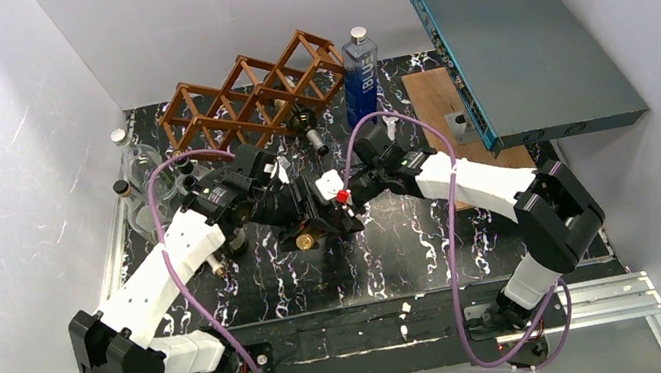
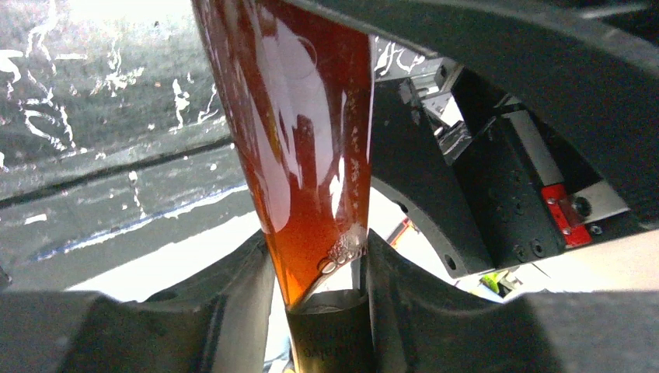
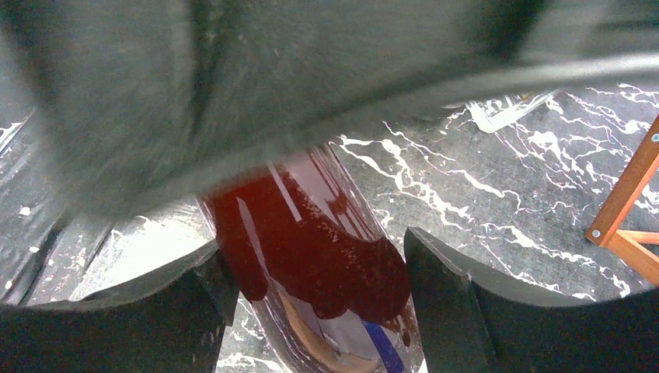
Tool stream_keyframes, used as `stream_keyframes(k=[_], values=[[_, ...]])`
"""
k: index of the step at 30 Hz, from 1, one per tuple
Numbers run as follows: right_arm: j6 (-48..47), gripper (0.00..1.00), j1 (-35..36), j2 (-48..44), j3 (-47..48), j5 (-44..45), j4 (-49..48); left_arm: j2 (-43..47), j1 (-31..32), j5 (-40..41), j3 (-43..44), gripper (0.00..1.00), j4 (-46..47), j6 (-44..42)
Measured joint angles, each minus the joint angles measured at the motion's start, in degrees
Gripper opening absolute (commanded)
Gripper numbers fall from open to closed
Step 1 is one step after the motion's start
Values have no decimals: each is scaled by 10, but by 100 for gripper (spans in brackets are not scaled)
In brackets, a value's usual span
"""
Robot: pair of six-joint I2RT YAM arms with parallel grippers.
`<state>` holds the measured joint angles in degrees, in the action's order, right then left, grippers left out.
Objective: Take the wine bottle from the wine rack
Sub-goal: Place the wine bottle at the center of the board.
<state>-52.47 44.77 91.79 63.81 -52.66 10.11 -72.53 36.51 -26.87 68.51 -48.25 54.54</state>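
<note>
Handling the wine bottle [image 2: 303,140] at mid-table, off and well in front of the wine rack [image 1: 252,95].

Lying slanted between the two arms and carrying red-amber liquid, pooling with small bubbles toward the narrow end. Bracketing that narrow end with the left gripper [image 2: 317,247], set close against both sides of the glass. Flanking the wider body with the right gripper [image 3: 311,249], partly spread and sitting right at the glass on each side. Possibly pressing in both cases; not determinable from such close views, gripping or merely touching. Housing a second dark bottle [image 1: 303,120] in a lower right cell of the rack, end facing forward. Standing upright just right of the rack: a blue bottle [image 1: 361,75]. Standing near the left edge of the table [image 1: 415,233]: clear glass bottles [image 1: 139,168].
</note>
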Motion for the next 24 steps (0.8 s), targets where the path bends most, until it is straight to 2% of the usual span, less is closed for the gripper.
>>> stream_keyframes(k=[15, 24], values=[[27, 22, -37, -16, -20, -31, -40, 79, 1, -13, -33, 90, 152, -3], [32, 21, -51, -28, -40, -50, -57, 180, 1, 23, -89, 98, 298, -82]])
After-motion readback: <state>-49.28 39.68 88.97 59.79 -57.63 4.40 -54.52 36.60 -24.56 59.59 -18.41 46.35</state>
